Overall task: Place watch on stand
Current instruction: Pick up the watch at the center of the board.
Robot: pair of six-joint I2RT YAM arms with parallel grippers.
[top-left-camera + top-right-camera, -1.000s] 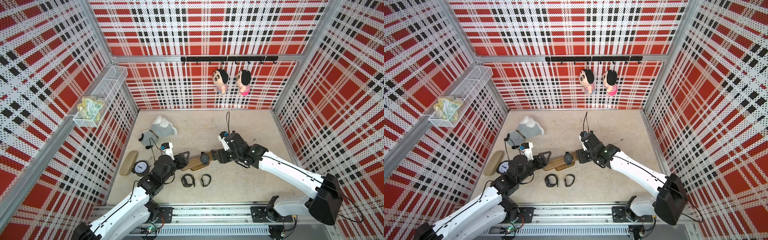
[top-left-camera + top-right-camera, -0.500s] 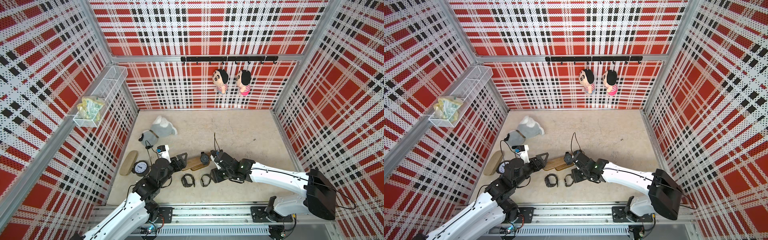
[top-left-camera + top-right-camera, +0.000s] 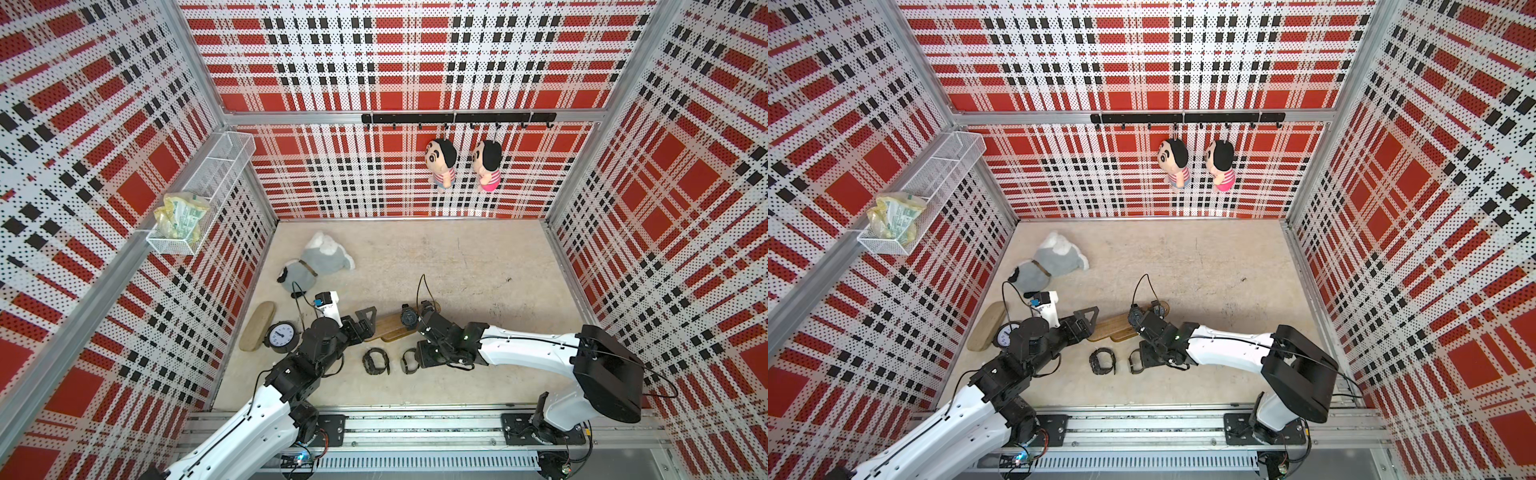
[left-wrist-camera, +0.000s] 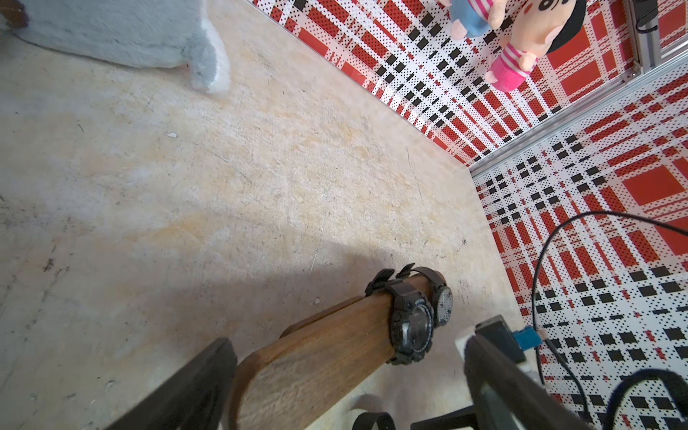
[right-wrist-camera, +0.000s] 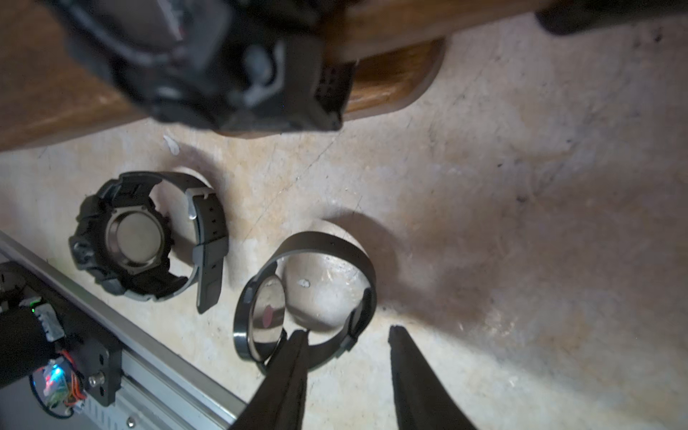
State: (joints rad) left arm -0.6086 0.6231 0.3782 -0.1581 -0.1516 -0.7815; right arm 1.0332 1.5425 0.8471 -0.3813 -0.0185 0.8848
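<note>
The left gripper (image 4: 347,340) gapes wide astride one end of the stand (image 4: 327,357); the right gripper (image 5: 347,331), half-open, straddles the strap of the slim watch (image 5: 324,245) on the table (image 5: 484,186), seemingly not pinching it.

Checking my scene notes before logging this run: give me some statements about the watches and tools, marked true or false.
1. A chunky black watch and a pale-dial watch sit on the stand. True.
2. The right tool is shut on the loose chunky watch. False: it is open at the slim watch, one finger inside the strap loop.
3. The left tool is open, fingers either side of the stand's end. True.
4. The alarm clock stands on the stand. False: the alarm clock is on the table, beside the oval board.
</note>
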